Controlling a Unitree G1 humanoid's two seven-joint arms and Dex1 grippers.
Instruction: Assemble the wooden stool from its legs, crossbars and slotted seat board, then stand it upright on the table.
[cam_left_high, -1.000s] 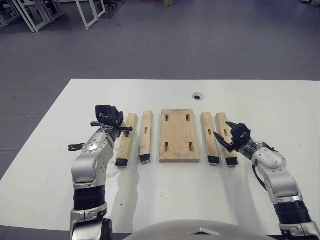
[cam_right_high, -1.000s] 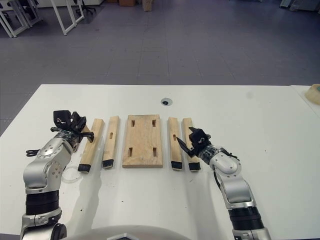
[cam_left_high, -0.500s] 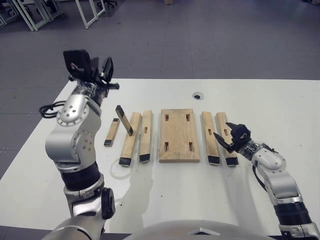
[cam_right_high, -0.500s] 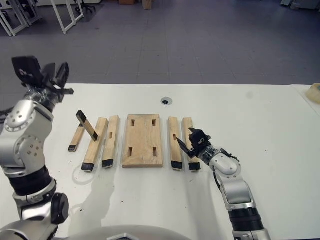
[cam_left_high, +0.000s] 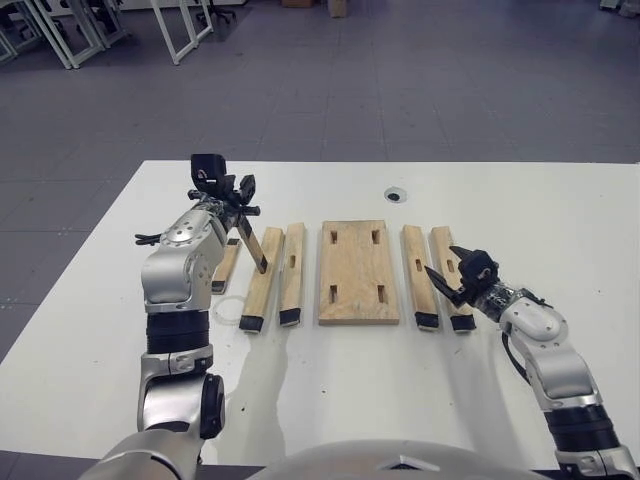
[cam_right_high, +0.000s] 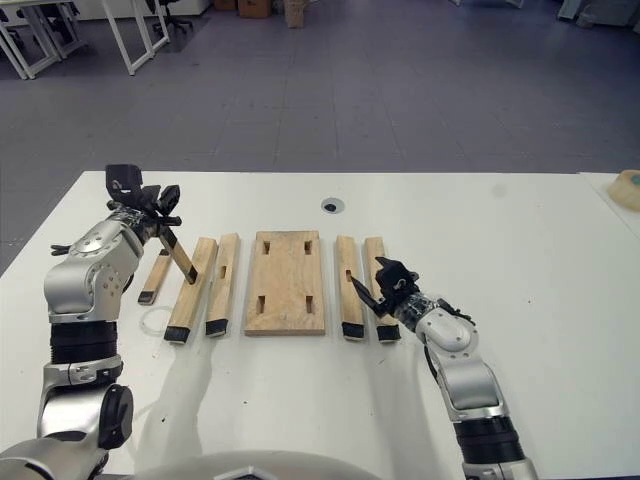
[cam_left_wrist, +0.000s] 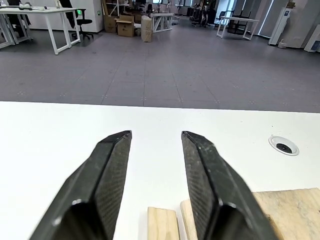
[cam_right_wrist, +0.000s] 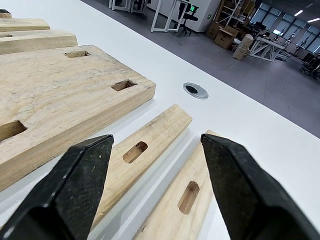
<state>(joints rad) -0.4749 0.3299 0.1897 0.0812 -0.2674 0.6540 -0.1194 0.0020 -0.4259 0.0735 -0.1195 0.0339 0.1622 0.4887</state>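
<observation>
The slotted seat board (cam_left_high: 358, 270) lies flat mid-table. Two legs (cam_left_high: 262, 283) (cam_left_high: 291, 272) lie to its left and two more (cam_left_high: 418, 275) (cam_left_high: 451, 278) to its right. A dark-tipped crossbar (cam_left_high: 251, 244) stands tilted in the outer left leg's slot. Another crossbar (cam_left_high: 226, 265) lies flat beside that leg. My left gripper (cam_left_high: 245, 198) hangs open just behind the tilted crossbar's top, and its fingers (cam_left_wrist: 107, 170) hold nothing. My right gripper (cam_left_high: 443, 260) is open low over the right-hand legs (cam_right_wrist: 150, 150), fingers (cam_right_wrist: 75, 185) spread wide.
A round cable hole (cam_left_high: 396, 196) sits in the white table (cam_left_high: 560, 220) behind the board. A clear ring (cam_left_high: 228, 312) lies near the left legs' dark ends. A pale object (cam_right_high: 630, 188) sits at the far right edge. Bare tabletop stretches in front of the parts.
The left arm rose high from the outer left leg, leaving a crossbar standing tilted in it, then dropped back behind the crossbar's top. The right arm kept still.
</observation>
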